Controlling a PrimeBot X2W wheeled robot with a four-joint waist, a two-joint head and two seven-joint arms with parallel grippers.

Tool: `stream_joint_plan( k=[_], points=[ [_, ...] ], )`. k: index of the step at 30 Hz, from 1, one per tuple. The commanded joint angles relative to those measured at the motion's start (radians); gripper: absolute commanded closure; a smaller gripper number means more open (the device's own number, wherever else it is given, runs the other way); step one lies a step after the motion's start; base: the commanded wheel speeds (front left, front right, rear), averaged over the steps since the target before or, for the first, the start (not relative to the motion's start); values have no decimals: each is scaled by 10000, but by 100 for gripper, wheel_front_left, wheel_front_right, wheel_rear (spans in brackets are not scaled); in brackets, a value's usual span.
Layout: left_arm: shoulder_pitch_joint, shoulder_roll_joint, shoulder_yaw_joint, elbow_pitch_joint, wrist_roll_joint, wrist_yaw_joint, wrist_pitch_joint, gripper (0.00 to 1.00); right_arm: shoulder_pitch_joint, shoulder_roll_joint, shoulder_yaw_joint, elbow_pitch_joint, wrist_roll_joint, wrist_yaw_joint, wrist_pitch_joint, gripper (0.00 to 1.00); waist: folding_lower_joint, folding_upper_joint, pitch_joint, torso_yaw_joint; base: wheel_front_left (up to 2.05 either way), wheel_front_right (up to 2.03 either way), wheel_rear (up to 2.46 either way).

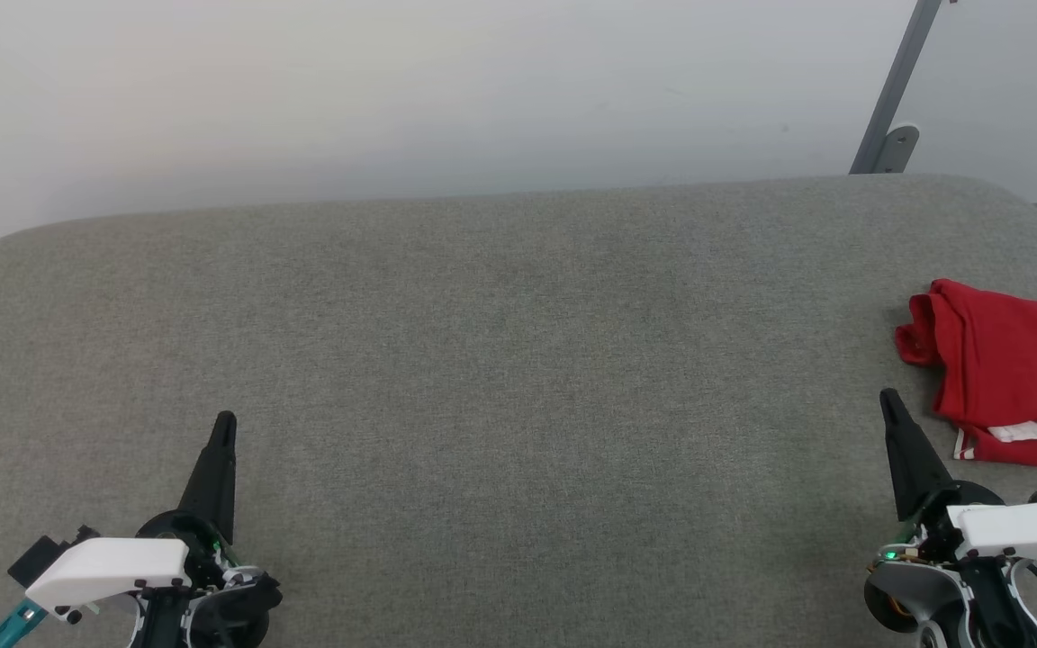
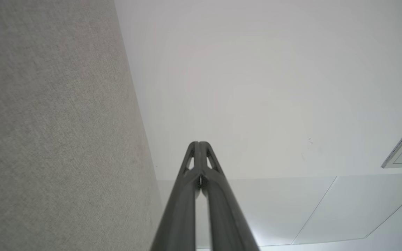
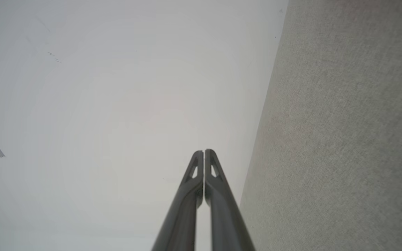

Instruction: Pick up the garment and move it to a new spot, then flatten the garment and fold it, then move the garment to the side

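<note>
Shirt lies folded on grey table. Right claw just beside it, left claw well apart; both clenched, empty. Grey strut on wall beyond shirt.

Cloth garment, matt woven surface

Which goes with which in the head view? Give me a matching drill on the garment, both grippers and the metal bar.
1. garment
2. left gripper
3. right gripper
4. metal bar

A. lower left, jaws shut
B. slanted, upper right
C. red, folded, at the right edge
D. lower right, beside the garment

Pairs: 1-C, 2-A, 3-D, 4-B
</note>
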Motion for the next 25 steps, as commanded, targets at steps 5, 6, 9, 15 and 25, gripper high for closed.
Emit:
stream_joint_plan(
  k=[5,6,9,15,25],
  points=[
    [-124,-14,27,-3,14,-30,22,100,-44,14,2,17,36,-3,16,100,0,0,0,1,0,0,0],
    [-123,-15,28,-3,15,-30,23,100,-43,14,4,19,37,-3,16,100,0,0,0,1,0,0,0],
    [-123,-14,27,-3,16,-29,24,100,-43,14,4,20,37,-3,15,100,0,0,0,1,0,0,0],
    [-124,-14,29,-3,17,-30,26,100,-43,14,2,20,38,-3,14,100,0,0,0,1,0,0,0],
    [-124,-14,31,-3,20,-30,30,100,-42,14,1,19,38,-3,13,100,0,0,0,1,0,0,0]
  ],
)
